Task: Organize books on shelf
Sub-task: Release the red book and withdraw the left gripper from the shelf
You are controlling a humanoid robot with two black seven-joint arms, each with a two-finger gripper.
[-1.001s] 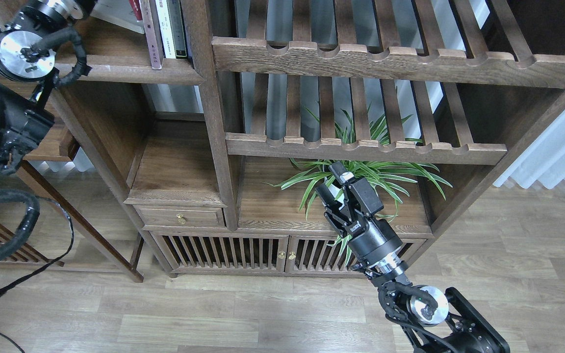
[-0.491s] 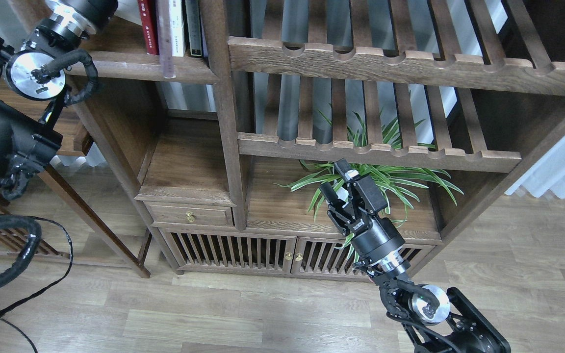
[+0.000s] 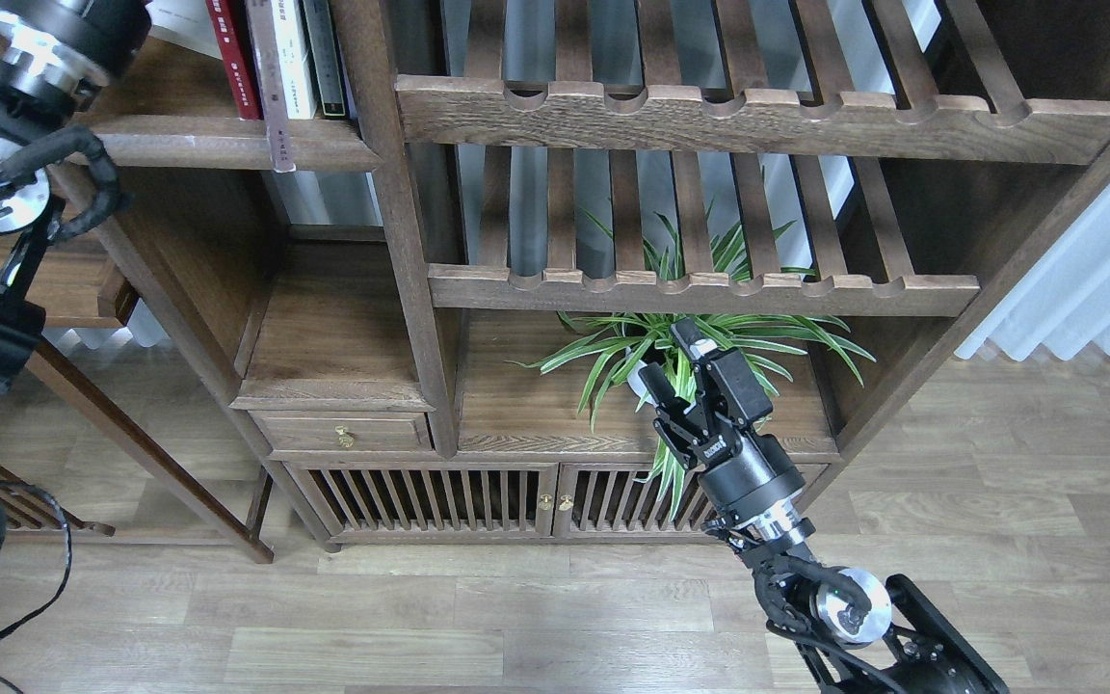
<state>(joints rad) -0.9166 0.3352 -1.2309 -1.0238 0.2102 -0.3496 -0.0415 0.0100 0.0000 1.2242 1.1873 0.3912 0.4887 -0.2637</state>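
The books (image 3: 276, 53) stand upright on the shelf (image 3: 218, 145) at the top left of the bookcase, their upper parts cut off by the frame's edge; a red spine, a brownish one and pale ones show. My left arm rises past the shelf's left end and its gripper is out of view. The right gripper (image 3: 678, 366) hangs in front of the plant (image 3: 671, 337), well below and right of the shelf, jaws parted and empty.
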